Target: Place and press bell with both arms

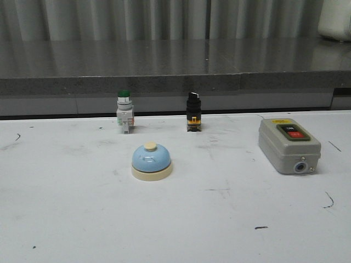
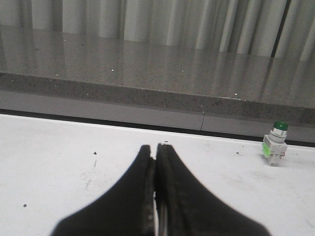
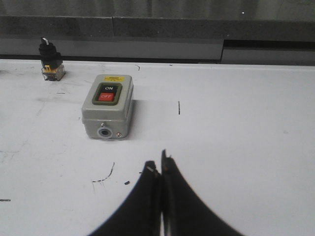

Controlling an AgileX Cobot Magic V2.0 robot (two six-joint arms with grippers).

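The light-blue bell (image 1: 151, 162) with a cream base and cream knob stands upright on the white table, left of centre in the front view. Neither arm shows in the front view. My left gripper (image 2: 155, 146) is shut and empty over bare table; the bell is out of the left wrist view. My right gripper (image 3: 158, 164) is shut and empty, a little short of the grey switch box (image 3: 107, 105); the bell is out of the right wrist view.
A green-capped push button (image 1: 125, 111) (image 2: 274, 143) and a black selector switch (image 1: 193, 111) (image 3: 50, 60) stand near the table's far edge. The grey switch box (image 1: 288, 144) lies at the right. A dark raised ledge (image 1: 175, 82) runs behind the table.
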